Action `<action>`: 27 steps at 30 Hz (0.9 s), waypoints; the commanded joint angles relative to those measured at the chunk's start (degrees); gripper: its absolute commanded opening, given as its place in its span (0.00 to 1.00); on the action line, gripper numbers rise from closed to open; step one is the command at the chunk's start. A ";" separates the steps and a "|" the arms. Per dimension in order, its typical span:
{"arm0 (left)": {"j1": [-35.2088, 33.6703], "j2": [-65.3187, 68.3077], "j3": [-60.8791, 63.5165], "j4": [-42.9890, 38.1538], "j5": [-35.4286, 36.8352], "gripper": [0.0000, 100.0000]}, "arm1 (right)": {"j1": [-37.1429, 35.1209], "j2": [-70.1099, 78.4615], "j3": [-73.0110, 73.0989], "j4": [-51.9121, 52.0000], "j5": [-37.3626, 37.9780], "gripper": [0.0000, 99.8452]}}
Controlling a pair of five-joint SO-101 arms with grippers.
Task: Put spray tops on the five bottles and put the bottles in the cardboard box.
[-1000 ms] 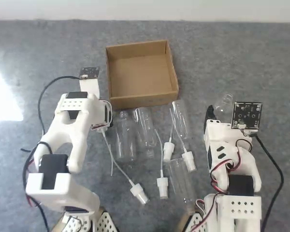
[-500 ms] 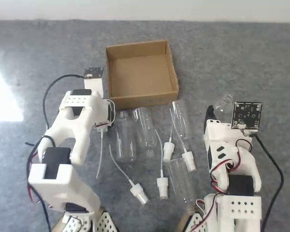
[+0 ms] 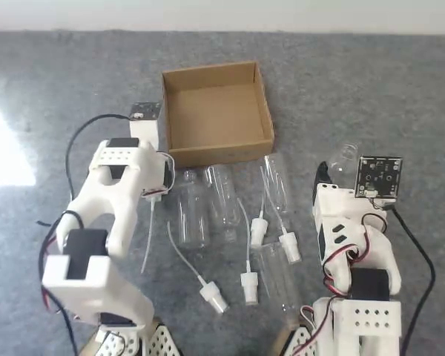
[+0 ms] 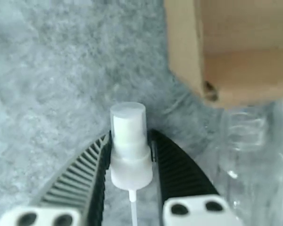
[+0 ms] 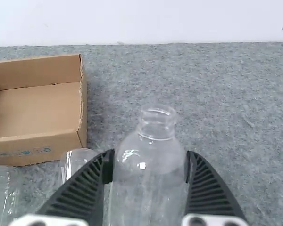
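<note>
1. Pinches a white spray top [image 4: 128, 127] in the left tool [image 4: 129, 137], closed snug on the collar, with the head up and the thin tube [image 3: 147, 237] hanging down. Keeps it at about 9 o'clock on the desk [image 3: 400, 89], just beside the near corner of the cardboard box [image 3: 216, 111]. Probably holds it this way so the tube can slide into a bottle neck first.
2. Hugs a clear bottle [image 5: 156, 123] in the right tool [image 5: 150, 157], closed around the body with the open neck up, at about 3 o'clock on the desk. Seems to hold it steady for a top to go on.
3. Leaves the box at 12 o'clock with the open side up, ready for done bottles.
4. Leaves four more bottles [image 3: 193, 208] lying on their sides in the middle, between the arms, and four spray tops [image 3: 249, 285] lying among them toward 6 o'clock. Shows no top on any bottle yet, so the work looks just begun.
5. Compared with a second ago, has pushed the left arm a little toward 12 o'clock and swung the tube's loose end toward 9 o'clock. Finds the right arm, its bottle and the lying things just as before.
</note>
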State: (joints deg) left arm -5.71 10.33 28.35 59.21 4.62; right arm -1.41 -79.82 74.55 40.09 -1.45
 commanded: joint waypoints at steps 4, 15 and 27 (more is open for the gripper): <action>-0.53 -13.45 6.55 -5.10 -0.53 0.01 | -2.77 -1.45 -0.53 -0.84 -0.18 0.11; -3.25 -26.55 15.52 -9.93 -0.18 0.01 | -8.22 -1.63 -3.08 -1.36 -0.18 0.11; -3.78 -37.01 24.13 -13.63 0.00 0.01 | -22.99 -1.01 -6.33 -13.32 5.80 0.11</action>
State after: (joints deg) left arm -8.97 -21.67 52.00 47.16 4.44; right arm -20.57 -79.82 72.09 30.68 0.13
